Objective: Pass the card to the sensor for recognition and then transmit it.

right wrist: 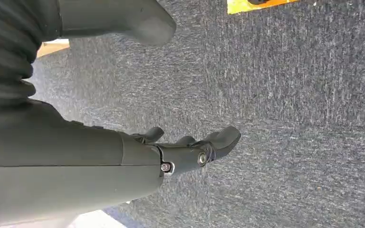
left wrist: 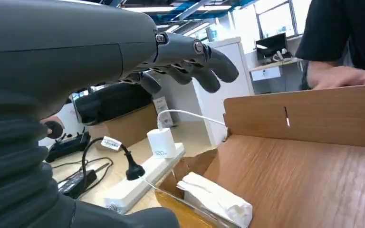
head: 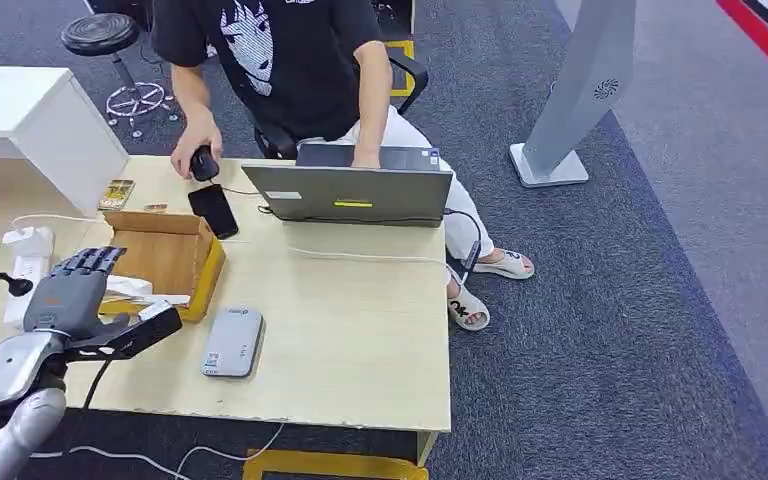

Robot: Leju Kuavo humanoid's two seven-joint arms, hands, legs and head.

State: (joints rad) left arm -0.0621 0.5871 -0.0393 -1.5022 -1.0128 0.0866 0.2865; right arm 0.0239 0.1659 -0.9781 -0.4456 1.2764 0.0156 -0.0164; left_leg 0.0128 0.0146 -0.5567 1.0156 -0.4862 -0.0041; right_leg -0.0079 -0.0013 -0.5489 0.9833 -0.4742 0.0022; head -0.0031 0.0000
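Note:
My left hand [head: 72, 296] hovers at the near left corner of an open cardboard box [head: 172, 252], fingers stretched over its rim and thumb out below, holding nothing. Close up, the left hand [left wrist: 185, 59] is spread beside the box's left side. A white folded item [left wrist: 216, 199] lies in that corner of the box [head: 128, 287]; I cannot tell whether it is the card. The grey flat sensor pad [head: 233, 342] lies on the table to the right of the box. My right hand [right wrist: 190, 149] hangs over grey carpet with nothing in it.
A person sits at the far side behind a laptop [head: 355, 192], one hand on a black mouse [head: 203, 162] beside a black phone [head: 213, 210]. A white power strip [head: 26, 262] with cables lies left of the box. The table edge [head: 290, 418] is near.

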